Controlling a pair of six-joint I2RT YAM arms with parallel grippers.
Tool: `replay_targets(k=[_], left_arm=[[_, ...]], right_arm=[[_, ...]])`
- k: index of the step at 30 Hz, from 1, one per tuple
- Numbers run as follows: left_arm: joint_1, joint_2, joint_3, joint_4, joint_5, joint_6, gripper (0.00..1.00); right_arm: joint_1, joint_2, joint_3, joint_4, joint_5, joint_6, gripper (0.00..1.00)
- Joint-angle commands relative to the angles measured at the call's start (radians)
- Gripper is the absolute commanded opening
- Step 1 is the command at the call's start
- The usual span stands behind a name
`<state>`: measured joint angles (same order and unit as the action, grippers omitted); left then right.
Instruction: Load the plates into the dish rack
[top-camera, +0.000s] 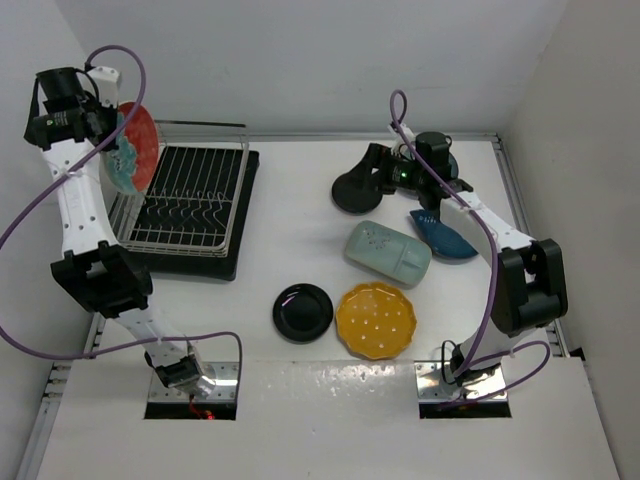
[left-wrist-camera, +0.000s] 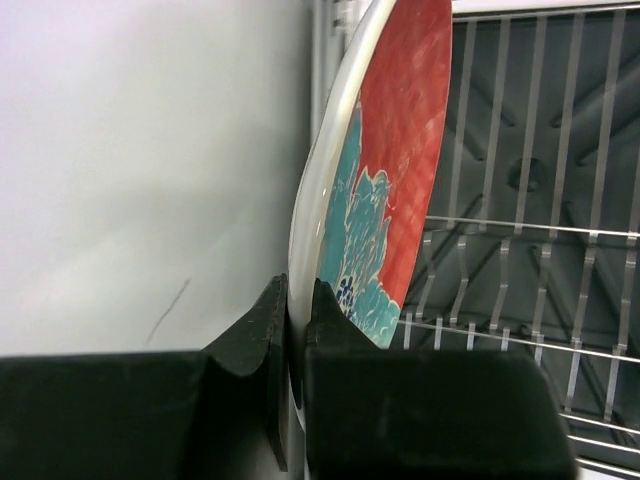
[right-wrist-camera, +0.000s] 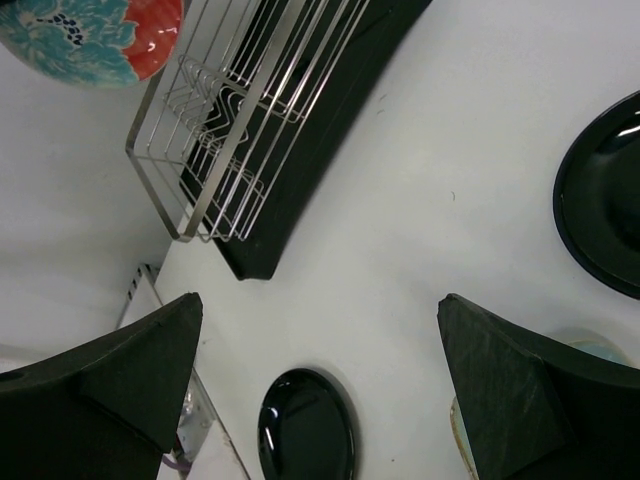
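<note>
White table (top-camera: 300, 225), white walls (top-camera: 300, 60). Left end effector (left-wrist-camera: 298, 305) clamps red-teal plate (left-wrist-camera: 400, 150); right end effector (right-wrist-camera: 320, 305) wide, empty.

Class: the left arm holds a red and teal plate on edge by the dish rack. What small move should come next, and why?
Probably lower the red and teal plate a little, straight down toward the leftmost slots. The left claw is shut on its rim, the plate stands nearly upright over the left edge of the dish rack, and no plate stands in the rack yet.
</note>
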<state>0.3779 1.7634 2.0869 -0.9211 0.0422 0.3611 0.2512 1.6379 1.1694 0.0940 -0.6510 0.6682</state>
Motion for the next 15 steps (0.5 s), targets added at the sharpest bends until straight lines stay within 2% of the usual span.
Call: replay_targets(k=[1,15], left_arm=[[0.055,-0.042,0.065,0.156,-0.036,0.030,0.00],[0.092,-0.062,-0.152,0.246,0.030,0.076,0.00]], right_arm=[[0.008,-0.007,0.045,-0.014,-0.002,-0.042,1.00],[0.003,-0.009,0.050,-0.033,0.001,-0.047,1.00]])
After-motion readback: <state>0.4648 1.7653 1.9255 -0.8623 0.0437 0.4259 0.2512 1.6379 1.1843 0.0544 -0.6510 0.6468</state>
